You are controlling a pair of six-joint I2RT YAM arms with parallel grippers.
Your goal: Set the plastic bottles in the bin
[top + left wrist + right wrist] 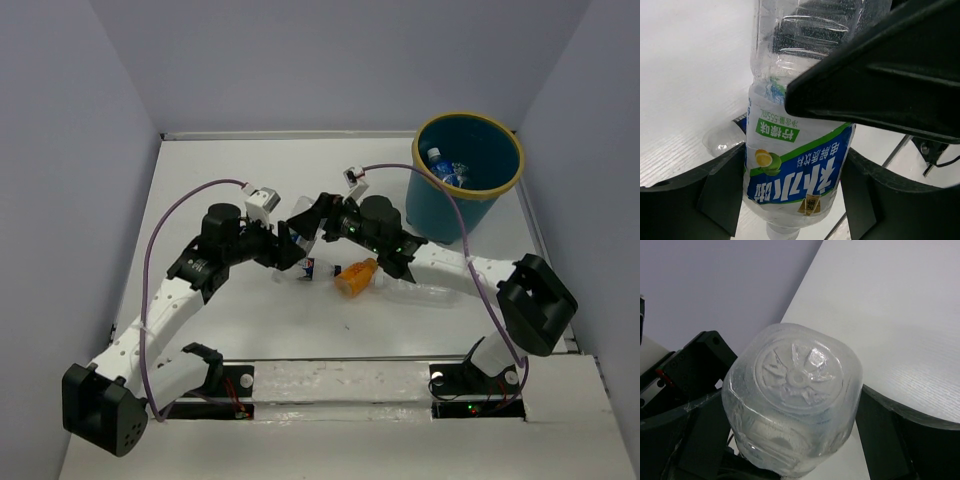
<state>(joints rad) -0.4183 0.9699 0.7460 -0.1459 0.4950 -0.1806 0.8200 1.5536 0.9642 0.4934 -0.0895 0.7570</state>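
Labelled bottle (790, 170) is clenched by left gripper (792, 197) with right gripper (792, 435) closing on it, so a mistimed release could drop it short of the far-right bin (450, 210).

Both arms reach inward, grippers meeting at centre.
Left arm (165, 305) bent at the elbow, wrist angled toward the right arm (455, 268), which stretches to the left. Left gripper (790, 197) clamps the labelled bottle (790, 165) at both sides. Right gripper (792, 437) is closing on the same bottle near its base.
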